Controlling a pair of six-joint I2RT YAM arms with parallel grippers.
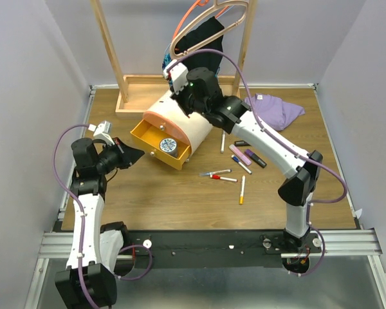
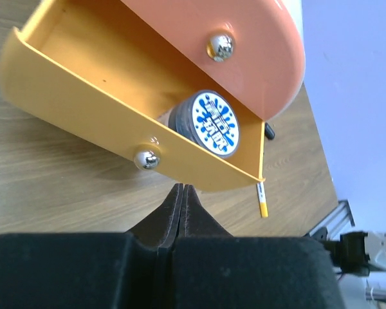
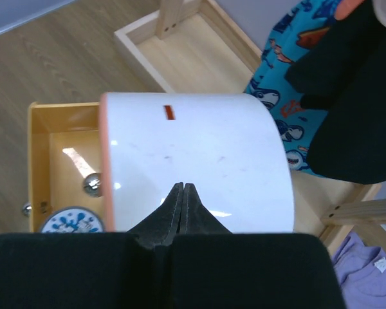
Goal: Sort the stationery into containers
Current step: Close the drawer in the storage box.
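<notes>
drawer (image 2: 83, 103) open, tape (image 2: 215, 122) inside; pens (image 1: 235, 164) loose on tabletop (image 1: 180, 199) beside chest (image 3: 199, 148) | left gripper (image 2: 182, 188) pressed together just before drawer front | right gripper (image 3: 182, 187) pressed together over chest | next, likely: brace chest, spread left for pens

Left arm (image 1: 83, 212): upper link rises from the base and folds sharply at the elbow. The forearm points right, roughly level. Left gripper (image 2: 182, 190): both fingers are pressed together along their full length, no gap, nothing between them.

Right arm (image 1: 276, 151): the lower link stands near upright, bends at the elbow, and the forearm reaches far forward and to the left. Right gripper (image 3: 182, 187): fingers meet at the tips, nothing clamped. In the top view it appears to point left, only slightly downward.
</notes>
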